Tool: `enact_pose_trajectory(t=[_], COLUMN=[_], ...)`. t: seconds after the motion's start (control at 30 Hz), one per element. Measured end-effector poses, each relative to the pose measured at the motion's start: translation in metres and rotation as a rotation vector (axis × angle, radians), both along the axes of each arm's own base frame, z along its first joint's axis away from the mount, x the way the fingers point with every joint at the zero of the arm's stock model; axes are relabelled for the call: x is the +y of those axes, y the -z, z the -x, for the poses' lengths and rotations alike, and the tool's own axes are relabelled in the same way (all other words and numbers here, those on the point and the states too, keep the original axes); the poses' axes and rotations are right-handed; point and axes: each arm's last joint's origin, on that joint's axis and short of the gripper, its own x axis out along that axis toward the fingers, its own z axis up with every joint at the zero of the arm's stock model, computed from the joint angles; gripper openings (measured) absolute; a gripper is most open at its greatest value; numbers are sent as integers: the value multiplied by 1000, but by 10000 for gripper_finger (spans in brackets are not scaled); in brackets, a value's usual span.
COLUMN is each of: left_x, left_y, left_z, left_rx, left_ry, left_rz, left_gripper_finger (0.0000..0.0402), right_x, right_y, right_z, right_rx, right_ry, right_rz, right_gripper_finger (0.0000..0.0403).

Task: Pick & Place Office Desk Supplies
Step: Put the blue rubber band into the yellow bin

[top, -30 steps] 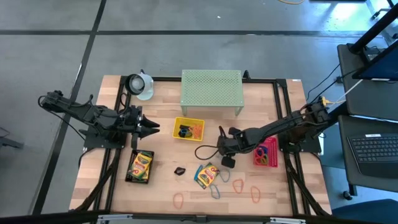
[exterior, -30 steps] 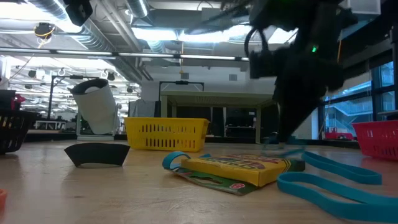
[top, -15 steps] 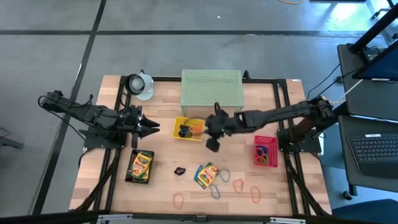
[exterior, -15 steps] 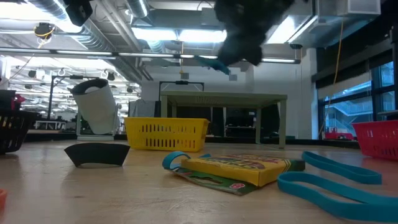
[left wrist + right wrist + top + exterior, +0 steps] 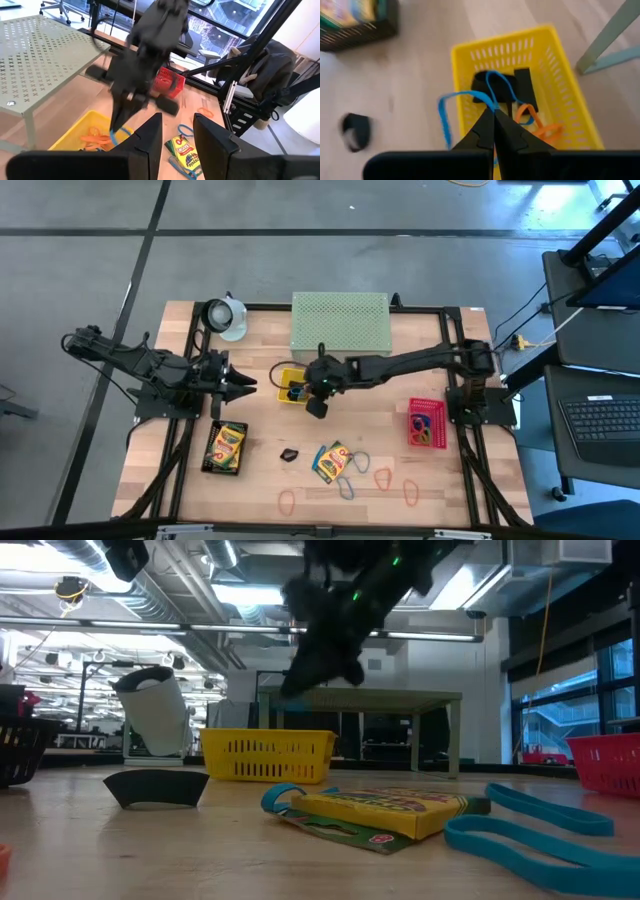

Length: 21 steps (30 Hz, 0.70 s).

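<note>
Blue loop [image 5: 451,107] — now carried over yellow tray [image 5: 560,95].

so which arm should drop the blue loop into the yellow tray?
Right. Its end effector is shut on the thin blue rubber loop and hangs over the yellow mesh tray. The left end effector waits beside the tray, holding nothing.

Dark arm [image 5: 345,610] hangs above the yellow mesh tray [image 5: 268,756]. On the tabletop [image 5: 150,850]: a crayon box [image 5: 385,812], teal loops [image 5: 530,830], black clip [image 5: 155,787].
</note>
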Motion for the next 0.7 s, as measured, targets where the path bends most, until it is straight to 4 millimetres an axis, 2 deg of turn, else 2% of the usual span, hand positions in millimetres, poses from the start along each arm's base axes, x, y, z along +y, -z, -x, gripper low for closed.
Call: enact_pose_trajectory(t=[0.13,0.6,0.7], left_x=[0,-1,-1], left_y=[0,0,0], left_z=[0,0,0], left_rx=[0,1,1], left_ry=[10,16,16], left_rz=[4,19,19], left_gripper_finger=[104,104,104], right_x=[-1,-23,-25], right_y=[16,20,20], right_z=[-9,-10,-10], right_rx=[43,73,73], right_ry=[23,93,97], right_rz=[22,71,71], right_gripper_finger=[0,0,10])
